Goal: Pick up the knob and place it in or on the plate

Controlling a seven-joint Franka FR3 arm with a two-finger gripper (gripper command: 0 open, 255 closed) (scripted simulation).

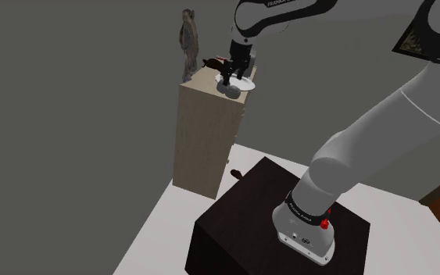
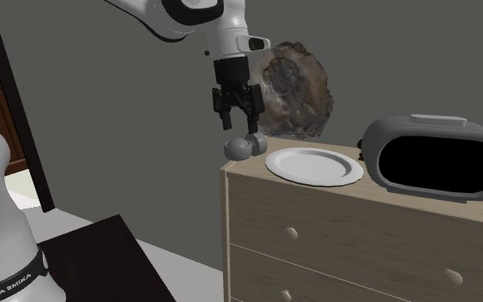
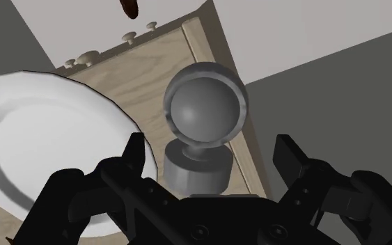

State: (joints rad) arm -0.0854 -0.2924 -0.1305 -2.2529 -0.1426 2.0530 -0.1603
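- The black gripper (image 2: 238,123) is hanging just above the front corner of a pale wooden dresser (image 2: 316,232), pointing down at its top.
- Its fingers (image 3: 136,149) are standing wide apart. In the wrist view the grey knob (image 3: 204,117) is sitting in the gap between them, and neither finger is touching it.
- The knob is lying on its side on the dresser top, right at the corner nearest the arm. Its round ball end is pointing out over the edge and its short cylindrical base is pointing back along the top.
- The white plate (image 2: 314,166) is resting flat on the same top, just beside the knob. The knob is lying outside the plate's rim, near it but not on it.
- Past the plate, a grey rounded housing (image 2: 437,154) is standing on the dresser. Its wide front opening is showing as plain black, so I cannot tell what is in it.
- A mottled brown, rock-like lump (image 2: 298,90) is standing behind the plate, against the grey wall.
- In the shoulder view the same lump is showing edge-on as a slim grey shape, standing upright at the back edge of the dresser top.
- The dresser's drawers (image 2: 334,240) are sitting shut, each with small round pulls.
- The arm's dark box stand (image 1: 241,226) is standing on the light floor, near the dresser.
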